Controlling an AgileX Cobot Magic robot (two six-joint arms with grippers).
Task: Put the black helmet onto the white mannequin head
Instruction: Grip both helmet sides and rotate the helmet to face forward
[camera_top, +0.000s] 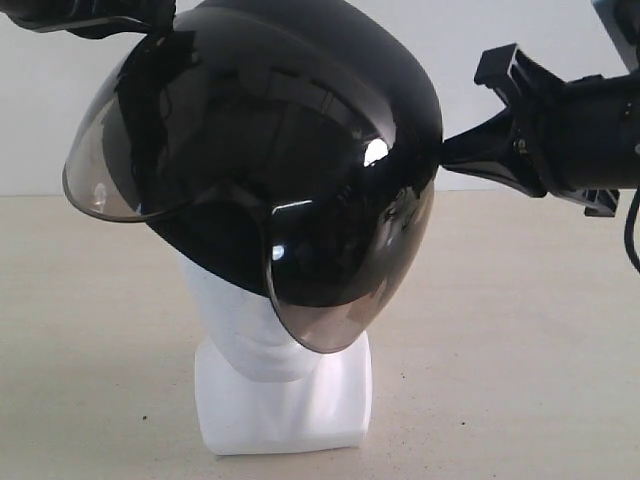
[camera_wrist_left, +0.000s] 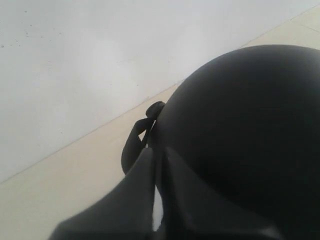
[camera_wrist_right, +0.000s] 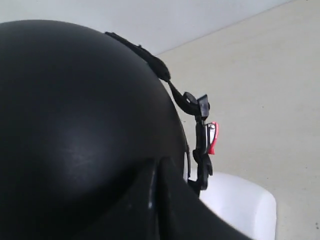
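Note:
The black helmet (camera_top: 300, 120) sits tilted over the top of the white mannequin head (camera_top: 240, 335), its smoky visor (camera_top: 130, 150) flaring out to the left and down the front. Only the head's lower face and blocky neck base (camera_top: 290, 410) show. My right gripper (camera_top: 447, 152) reaches in from the right, shut on the helmet's rim (camera_wrist_right: 75, 100); its tips (camera_wrist_right: 157, 162) meet at the shell's edge. My left gripper (camera_wrist_left: 156, 152) is shut on the opposite edge of the helmet (camera_wrist_left: 240, 125); in the exterior view it (camera_top: 150, 25) is largely cut off at the top left.
The mannequin stands on a beige table (camera_top: 520, 350) before a plain white wall (camera_top: 520, 30). A chin strap with a buckle (camera_wrist_right: 202, 135) and a red tab (camera_wrist_right: 214, 137) dangles from the helmet above the white base (camera_wrist_right: 240, 205). Another strap loop (camera_wrist_left: 135, 145) hangs beside the left fingers.

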